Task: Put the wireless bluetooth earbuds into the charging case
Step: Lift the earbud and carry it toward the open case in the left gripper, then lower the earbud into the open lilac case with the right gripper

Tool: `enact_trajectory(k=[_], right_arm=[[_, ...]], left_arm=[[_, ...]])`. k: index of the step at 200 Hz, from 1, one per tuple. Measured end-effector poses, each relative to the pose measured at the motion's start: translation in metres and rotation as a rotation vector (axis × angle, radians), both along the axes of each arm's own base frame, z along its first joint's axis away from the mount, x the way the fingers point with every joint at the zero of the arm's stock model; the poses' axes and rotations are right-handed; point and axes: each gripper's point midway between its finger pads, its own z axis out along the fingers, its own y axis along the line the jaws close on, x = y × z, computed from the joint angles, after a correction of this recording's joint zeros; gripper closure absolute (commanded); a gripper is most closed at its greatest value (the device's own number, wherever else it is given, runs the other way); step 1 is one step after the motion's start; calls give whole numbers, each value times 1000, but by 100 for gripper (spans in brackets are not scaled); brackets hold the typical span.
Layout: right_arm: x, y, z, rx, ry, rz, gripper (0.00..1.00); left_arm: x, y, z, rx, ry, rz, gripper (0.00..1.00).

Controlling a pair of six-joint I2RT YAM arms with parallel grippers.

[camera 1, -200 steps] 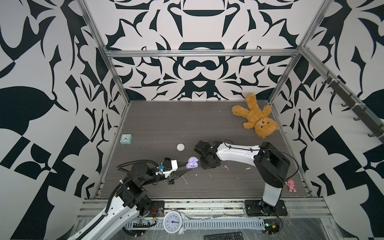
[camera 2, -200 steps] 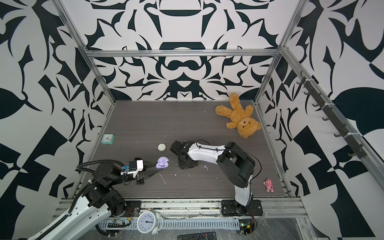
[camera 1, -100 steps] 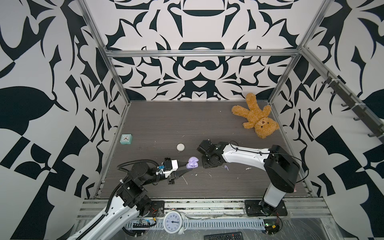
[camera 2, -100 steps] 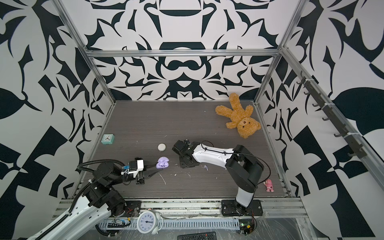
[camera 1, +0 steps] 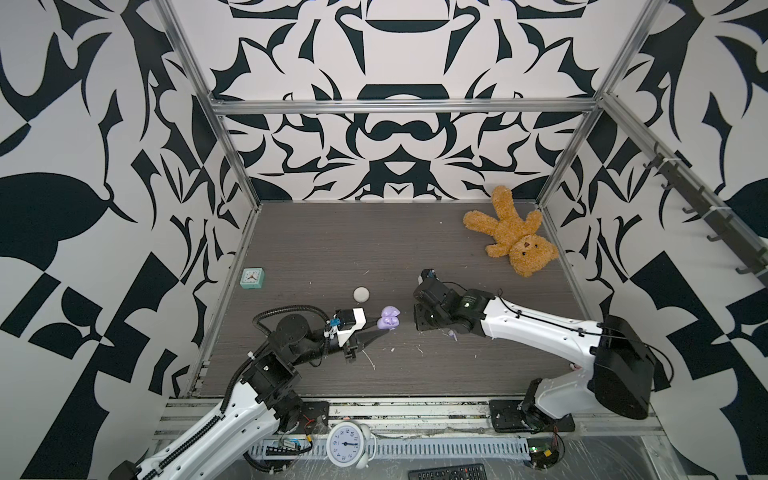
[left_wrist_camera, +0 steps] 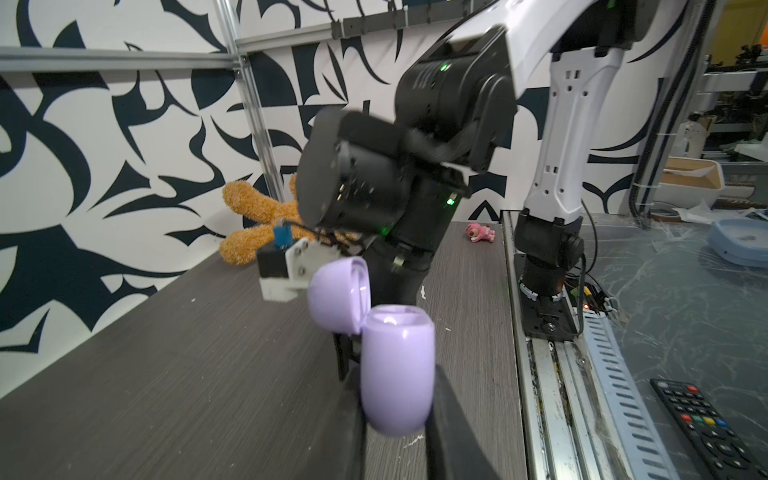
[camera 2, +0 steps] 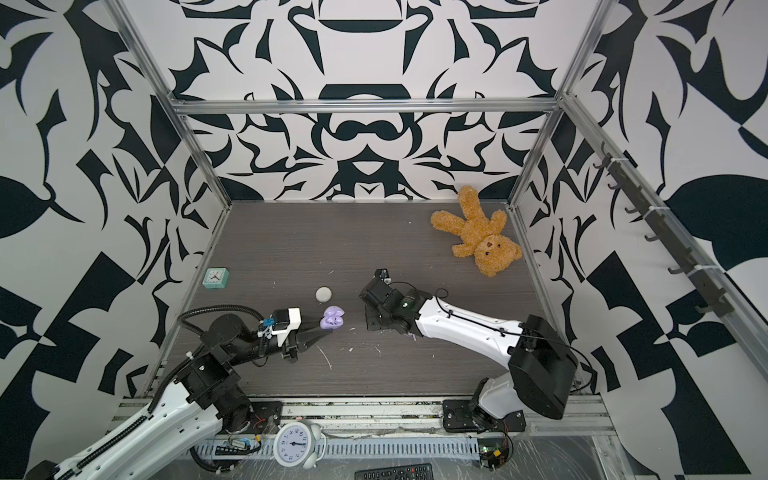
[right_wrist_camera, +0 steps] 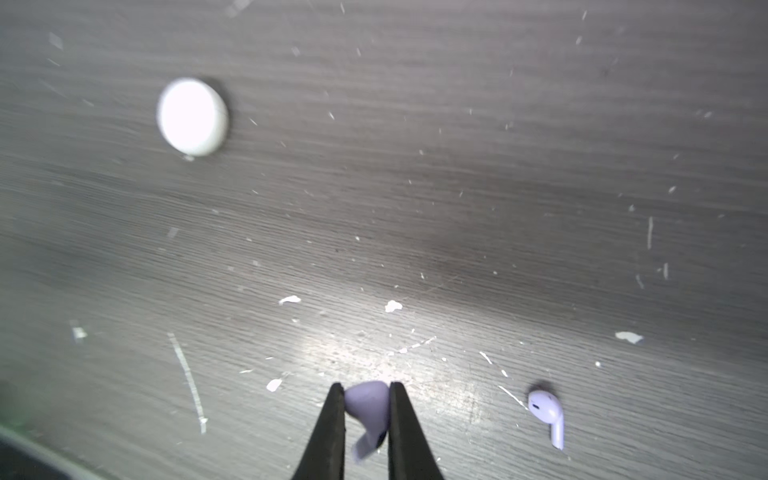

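Note:
My left gripper is shut on the pale purple charging case, which stands upright with its lid swung open. In both top views the case sits at the left fingertips, left of the right wrist. My right gripper points down at the table, shut on a pale purple earbud held well above the wood. A second purple earbud lies loose on the table beside it. The right fingers are hidden under the wrist in both top views.
A closed white round case lies behind the purple one. A teal mini clock sits at the left wall, a teddy bear at the back right, a pink toy near the right arm's base. White scraps litter the wood.
The right wrist has shifted a little to the right, away from the purple case, and its elbow has swung out right. The left arm and the case have moved a little to the back and right.

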Motion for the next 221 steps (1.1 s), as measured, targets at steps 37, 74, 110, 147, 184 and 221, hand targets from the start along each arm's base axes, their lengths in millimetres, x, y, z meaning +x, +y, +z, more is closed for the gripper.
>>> enact_trajectory(k=[37,74,110,147,184,221], right_arm=[[2,0,34,75,-81,7,87],[2,-5,68,135,-171,17,87],[-1,-7,97,185,-238,37,87],[-7,1,125,240,-299,86,87],[-15,18,148,293,-354,148,86],[-25,35,164,339,-402,213,86]], left_arm=[[21,-2,-18,39,83,88,100],[38,-1,-24,41,124,171,100],[47,0,-24,27,154,213,100],[50,-2,-26,15,189,220,100],[50,-4,-27,5,218,213,100],[48,-5,-25,-3,227,202,100]])
